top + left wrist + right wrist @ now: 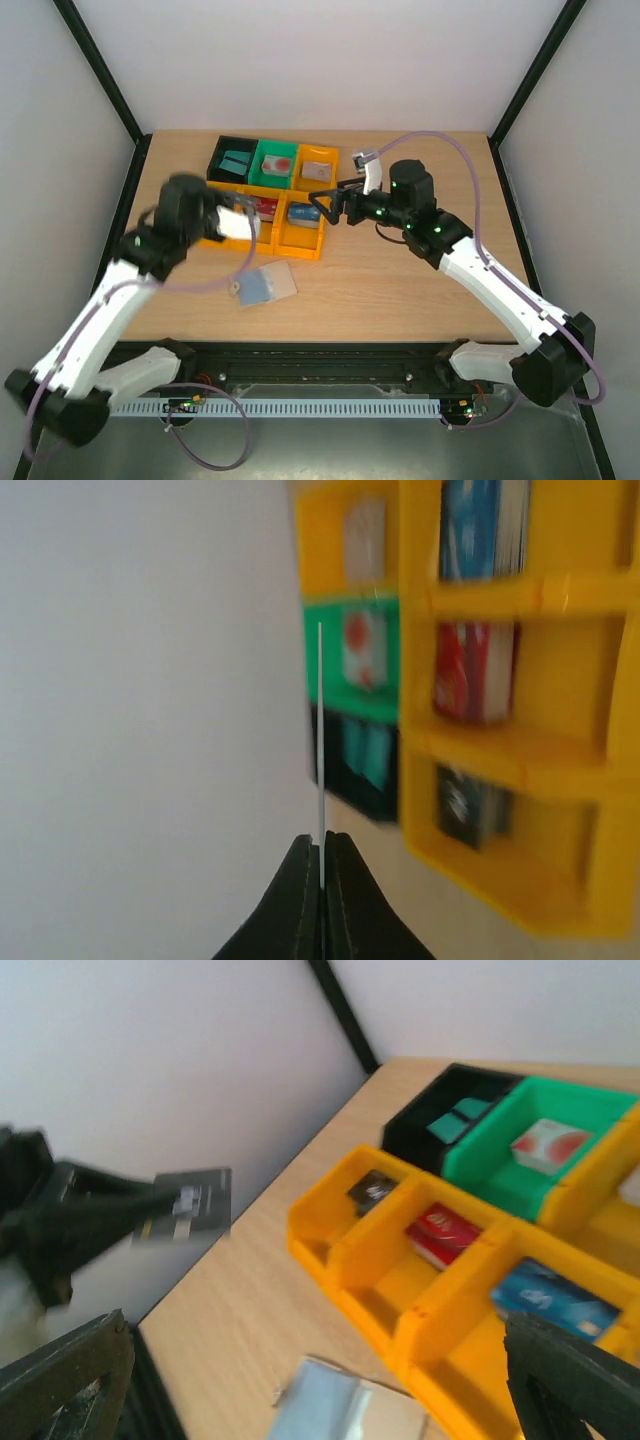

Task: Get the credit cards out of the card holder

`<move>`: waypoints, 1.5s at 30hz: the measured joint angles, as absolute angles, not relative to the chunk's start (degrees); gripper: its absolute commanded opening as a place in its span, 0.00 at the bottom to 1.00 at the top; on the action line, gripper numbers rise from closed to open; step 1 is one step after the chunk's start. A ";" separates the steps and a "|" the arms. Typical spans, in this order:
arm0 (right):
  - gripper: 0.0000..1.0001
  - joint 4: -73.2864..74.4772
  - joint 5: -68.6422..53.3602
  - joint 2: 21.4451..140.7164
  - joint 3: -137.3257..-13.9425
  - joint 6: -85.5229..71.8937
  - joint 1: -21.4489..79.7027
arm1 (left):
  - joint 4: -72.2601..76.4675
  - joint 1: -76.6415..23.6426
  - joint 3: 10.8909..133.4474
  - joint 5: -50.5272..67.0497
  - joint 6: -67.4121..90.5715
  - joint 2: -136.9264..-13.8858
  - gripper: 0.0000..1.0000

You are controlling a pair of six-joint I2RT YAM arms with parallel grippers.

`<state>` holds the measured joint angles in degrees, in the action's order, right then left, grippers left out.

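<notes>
The card holder (268,285) lies open on the table, grey-blue inside up, in front of the bins; it also shows in the right wrist view (340,1410). My left gripper (252,225) is shut on a dark grey credit card (185,1205) and holds it in the air at the left end of the yellow bins. In the left wrist view the card (320,730) shows edge-on between the shut fingers (322,855). My right gripper (325,205) is open and empty over the bins' right side, with its fingers wide apart (312,1328).
Yellow bins (300,243) hold a dark card (372,1190), a red card (445,1235) and a blue card (550,1300). A black bin (232,160) holds a teal card. A green bin (275,163) holds a red-and-white card. Bare wood lies in front.
</notes>
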<state>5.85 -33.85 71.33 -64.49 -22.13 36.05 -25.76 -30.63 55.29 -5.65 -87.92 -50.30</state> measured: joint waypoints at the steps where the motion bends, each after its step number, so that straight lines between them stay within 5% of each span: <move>1: 0.99 6.50 -32.40 70.48 -64.25 -21.89 35.31 | -30.70 -26.72 60.93 -4.93 -84.14 -55.24 0.02; 8: 0.99 9.89 -27.94 68.25 -63.16 -19.22 33.95 | -42.35 -10.72 68.58 -4.93 -77.49 -71.00 0.02; 21: 0.99 13.37 -23.99 65.30 -61.95 -16.14 33.39 | -27.38 -3.90 74.74 -3.18 -84.27 -96.99 0.02; 45: 0.99 14.37 -23.68 70.30 -63.26 -14.02 32.23 | -14.92 -3.97 70.59 -4.78 -88.51 -102.21 0.02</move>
<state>14.37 -23.68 70.30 -63.26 -14.02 32.23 -14.92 -3.97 70.59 -4.78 -88.51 -102.21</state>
